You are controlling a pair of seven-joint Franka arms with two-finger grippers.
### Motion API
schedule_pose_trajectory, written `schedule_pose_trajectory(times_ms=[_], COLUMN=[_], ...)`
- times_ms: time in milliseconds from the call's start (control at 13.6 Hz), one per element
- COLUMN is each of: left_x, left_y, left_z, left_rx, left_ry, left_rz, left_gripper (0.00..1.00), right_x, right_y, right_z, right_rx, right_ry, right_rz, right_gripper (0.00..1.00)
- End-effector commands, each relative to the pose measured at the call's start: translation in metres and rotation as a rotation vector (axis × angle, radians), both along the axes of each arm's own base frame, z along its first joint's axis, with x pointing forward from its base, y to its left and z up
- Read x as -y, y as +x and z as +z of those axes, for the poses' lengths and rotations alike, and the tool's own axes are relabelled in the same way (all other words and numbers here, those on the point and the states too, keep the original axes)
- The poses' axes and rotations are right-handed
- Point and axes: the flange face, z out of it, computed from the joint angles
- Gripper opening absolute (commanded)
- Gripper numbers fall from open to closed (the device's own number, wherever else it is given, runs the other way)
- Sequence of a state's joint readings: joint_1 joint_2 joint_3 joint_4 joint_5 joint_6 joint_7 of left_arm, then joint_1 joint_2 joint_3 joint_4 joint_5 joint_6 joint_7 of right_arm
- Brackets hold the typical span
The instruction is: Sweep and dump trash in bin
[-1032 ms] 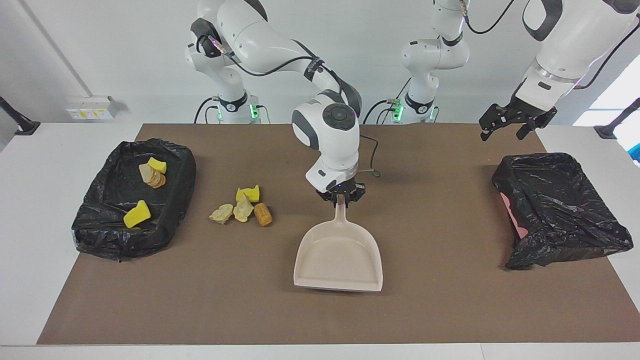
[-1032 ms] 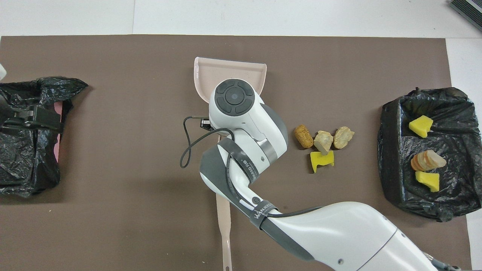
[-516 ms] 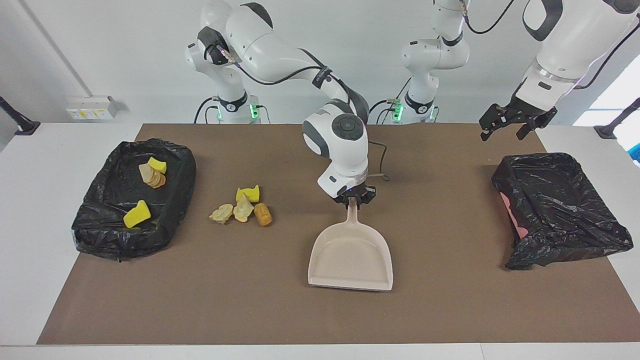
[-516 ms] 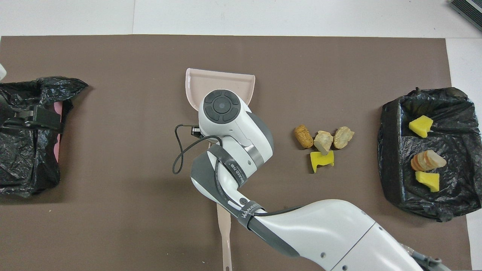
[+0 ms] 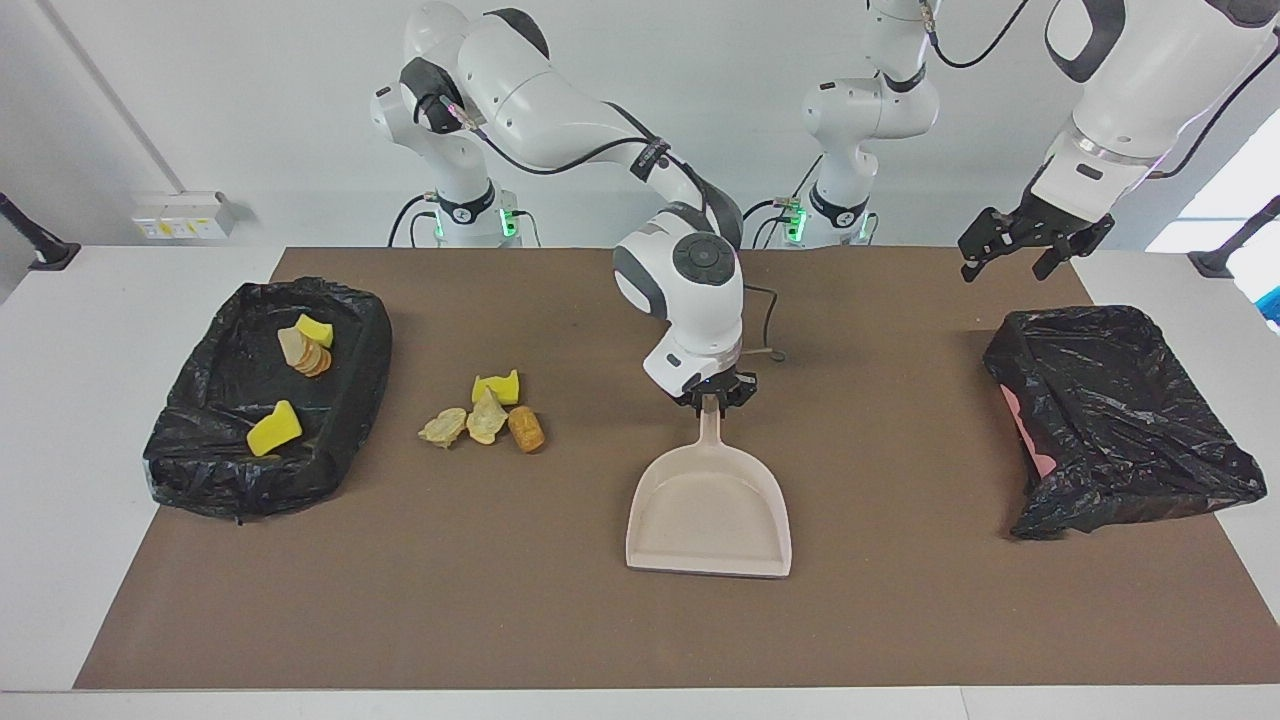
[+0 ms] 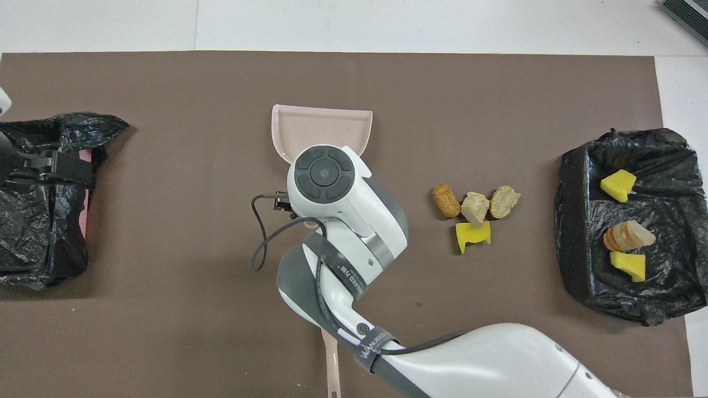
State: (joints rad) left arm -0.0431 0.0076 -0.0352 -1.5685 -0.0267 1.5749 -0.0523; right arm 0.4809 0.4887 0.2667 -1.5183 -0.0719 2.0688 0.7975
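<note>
A pale pink dustpan (image 5: 710,505) (image 6: 321,127) lies flat on the brown mat mid-table, its mouth facing away from the robots. My right gripper (image 5: 711,398) is at the end of the dustpan's handle; in the overhead view the wrist hides it. The loose trash sits on the mat toward the right arm's end: a yellow sponge chunk (image 5: 497,387) (image 6: 473,233), two beige lumps (image 5: 443,427) (image 6: 475,207) and a brown cork (image 5: 526,428) (image 6: 446,200). One black-lined bin (image 5: 372,340) (image 6: 569,221) near that end holds more yellow and beige bits. My left gripper (image 5: 1008,268) hangs open over the other bin (image 5: 1130,410) (image 6: 33,243).
A thin pink handle (image 6: 331,365) lies on the mat near the robots' edge, partly under the right arm. A dark cable (image 6: 263,243) loops from the right wrist. The brown mat (image 5: 400,600) covers most of the white table.
The right gripper and dustpan slid toward the left arm's end and a little nearer the robots. The left arm stayed still.
</note>
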Motion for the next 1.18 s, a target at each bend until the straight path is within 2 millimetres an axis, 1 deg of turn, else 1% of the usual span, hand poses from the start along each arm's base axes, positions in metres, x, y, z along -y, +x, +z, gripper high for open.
schedule_pose_trajectory(times_ms=[0,74,147,221,295,442,516,590,664,737,811,885,958,1032,1106], left_x=[0.028,0.045,0.058,0.066,0.083,0.121,0.14,0.158,0.17,0.2,0.223,0.237,0.252,0.267,0.279], left_y=[0.018,0.023,0.029,0.036,0.038,0.05,0.051,0.052,0.053,0.049,0.047,0.047,0.044,0.041,0.037], left_z=[-0.029,-0.037,-0.042,-0.051,-0.061,-0.09,-0.095,-0.104,-0.117,-0.139,-0.149,-0.159,-0.169,-0.187,-0.195], left_rx=[-0.006,0.001,0.021,0.027,0.023,0.014,0.04,0.053,0.04,0.014,0.03,0.053,0.052,0.033,0.039], left_ry=[-0.017,-0.016,-0.017,-0.017,-0.016,-0.012,-0.015,-0.019,-0.016,-0.013,-0.006,-0.002,-0.002,0.004,0.005], left_rz=[-0.046,-0.075,-0.094,-0.104,-0.141,-0.21,-0.235,-0.257,-0.271,-0.293,-0.291,-0.29,-0.293,-0.298,-0.295], left_gripper=[1.0,1.0,1.0,1.0,1.0,1.0,1.0,1.0,1.0,1.0,1.0,1.0,1.0,1.0,1.0], right_x=[0.014,0.021,0.023,0.022,0.021,0.025,0.024,0.029,0.03,0.026,0.023,0.026,0.03,0.031,0.032], right_y=[-0.076,-0.102,-0.132,-0.155,-0.176,-0.211,-0.229,-0.239,-0.241,-0.25,-0.266,-0.273,-0.279,-0.279,-0.281], right_z=[0.022,0.027,0.028,0.023,0.02,0.011,0.003,-0.009,-0.016,-0.028,-0.042,-0.053,-0.059,-0.061,-0.065], right_rx=[-0.02,-0.032,-0.048,-0.083,-0.116,-0.18,-0.207,-0.218,-0.205,-0.206,-0.205,-0.198,-0.196,-0.198,-0.199], right_ry=[-0.06,-0.092,-0.102,-0.088,-0.075,-0.055,-0.058,-0.074,-0.063,-0.052,-0.047,-0.048,-0.054,-0.056,-0.058], right_rz=[0.03,0.053,0.08,0.084,0.088,0.082,0.098,0.106,0.098,0.101,0.117,0.123,0.134,0.138,0.142], right_gripper=[1.0,1.0,1.0,1.0,1.0,1.0,1.0,1.0,1.0,1.0,1.0,1.0,1.0,1.0,0.92])
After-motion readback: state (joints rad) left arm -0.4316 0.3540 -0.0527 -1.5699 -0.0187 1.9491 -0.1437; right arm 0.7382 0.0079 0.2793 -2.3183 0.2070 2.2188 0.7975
